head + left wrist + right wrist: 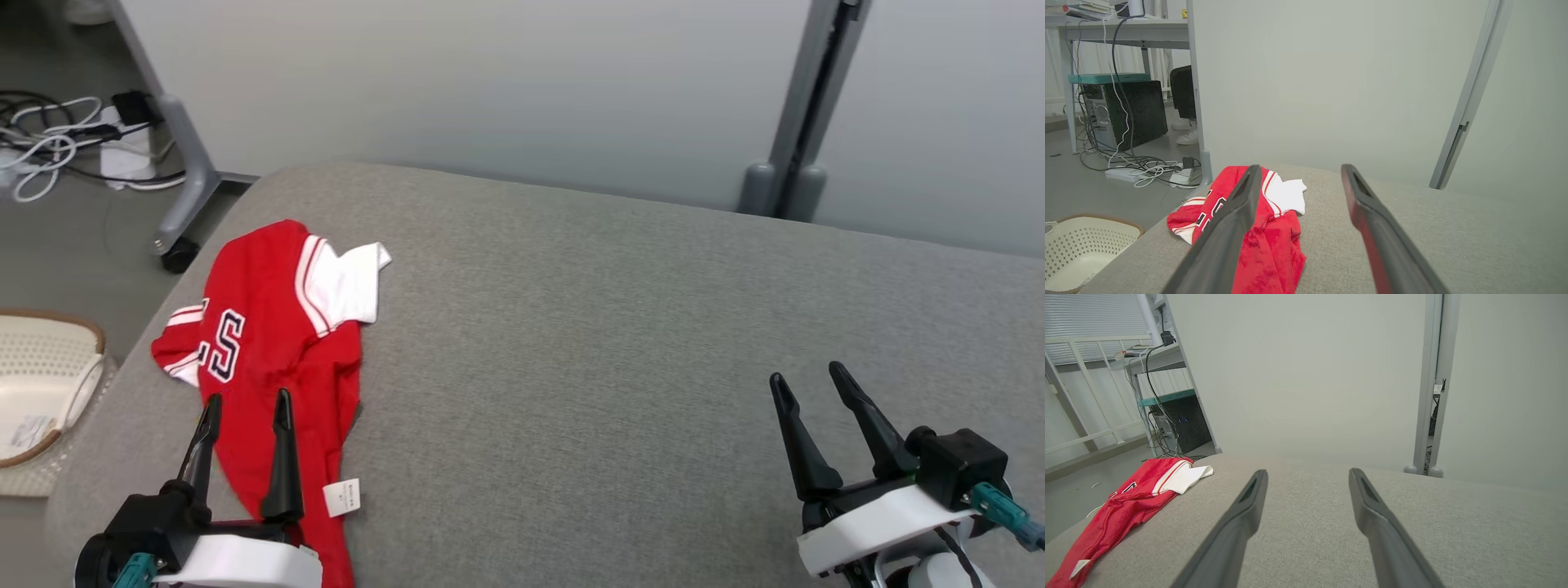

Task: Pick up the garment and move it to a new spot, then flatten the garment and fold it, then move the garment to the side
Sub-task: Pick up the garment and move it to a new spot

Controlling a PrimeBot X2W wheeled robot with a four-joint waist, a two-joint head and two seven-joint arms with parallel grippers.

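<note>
A red jersey with white sleeves and dark lettering lies crumpled along the left edge of the grey padded surface; a white tag shows near its lower end. My left gripper hovers open over the jersey's lower part, fingers spread with nothing between them. In the left wrist view the jersey lies beneath and left of that gripper. My right gripper stands open at the lower right, far from the garment. From the right wrist the jersey appears far left of the open right gripper.
A cream perforated basket sits on the floor left of the surface. A partition's grey wheeled leg and tangled cables lie at the back left. A grey post rises behind. A computer tower stands under a desk.
</note>
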